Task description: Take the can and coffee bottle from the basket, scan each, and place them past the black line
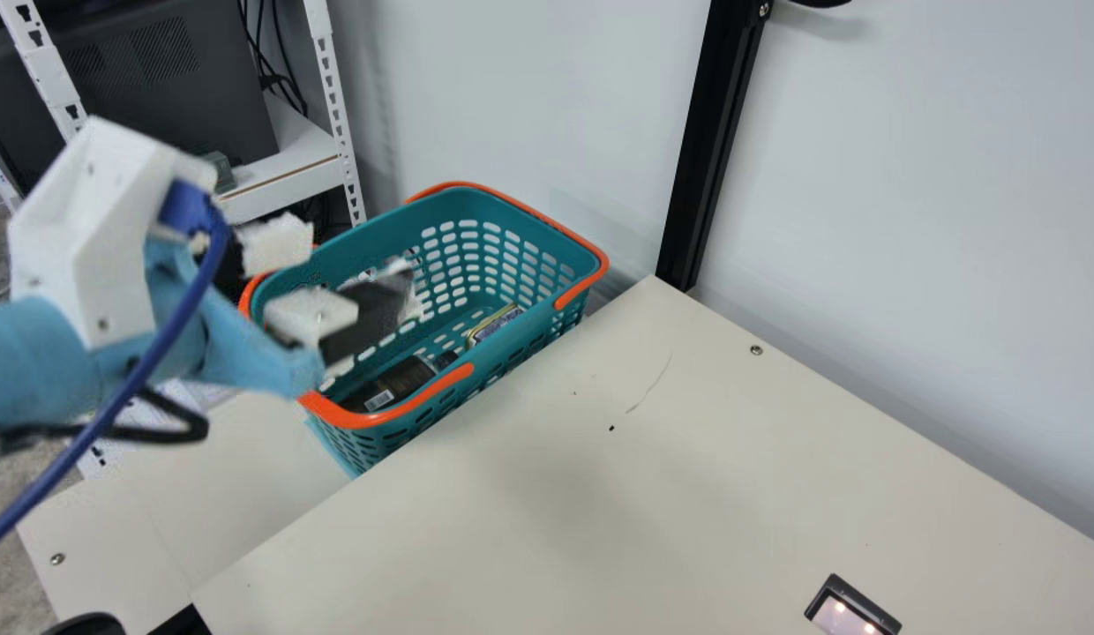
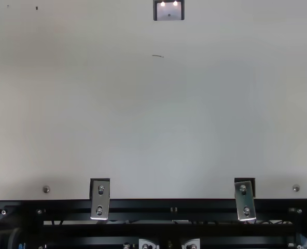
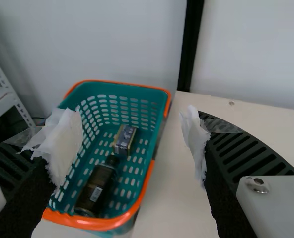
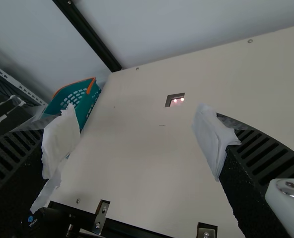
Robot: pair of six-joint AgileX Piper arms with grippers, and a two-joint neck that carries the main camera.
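Note:
My left gripper (image 1: 362, 300) hangs over the near-left part of the teal basket (image 1: 450, 379); in the left wrist view the same gripper (image 3: 131, 141) has its paper-wrapped fingers wide apart, nothing between them. Inside the basket (image 3: 107, 223) lies a dark coffee bottle (image 3: 96, 189) on its side, with a pale label. Close to its cap is the small can (image 3: 124, 140), blue and gold. The main view shows the bottle (image 1: 401, 384) and can (image 1: 494, 324) on the basket floor. My right gripper (image 4: 137, 140) stands open above the table, holding nothing.
A black-framed scanner window (image 2: 169, 11) with two lights is set in the cream table (image 2: 143, 114). The basket stands beside the table's edge, near the wall and a black post (image 1: 715, 141). A white shelf rack (image 1: 282, 190) rises behind the left arm.

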